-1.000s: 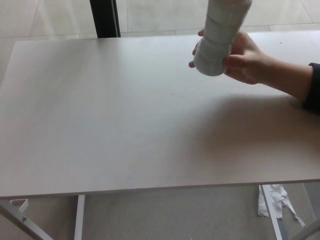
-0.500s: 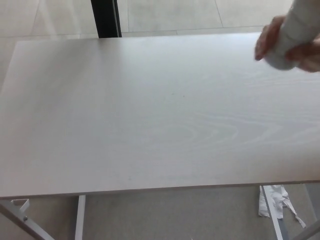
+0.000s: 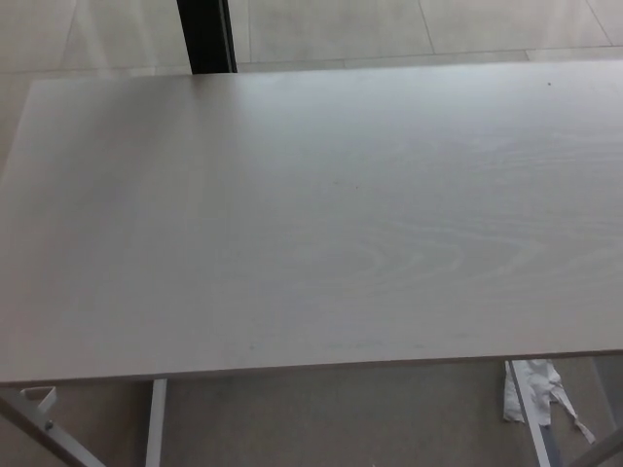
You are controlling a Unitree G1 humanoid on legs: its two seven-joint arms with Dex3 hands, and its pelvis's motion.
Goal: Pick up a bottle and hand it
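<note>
No part of the robot shows in the head view. The left hand is out of frame, and so is the left arm (nothing comes in from the picture's left edge). The right hand and right arm are out of frame as well, with nothing at the right edge. With neither hand visible, their pose and whether the fingers are apart or closed cannot be told. No person's hand or sleeve shows either.

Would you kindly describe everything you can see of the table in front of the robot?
The table has a broad, flat, pale top with faint wood-like grain, clearest toward the right. It fills most of the head view, its right end cut off by the frame. Nothing rests on it. White legs show below its near edge, standing on a pale floor.
</note>
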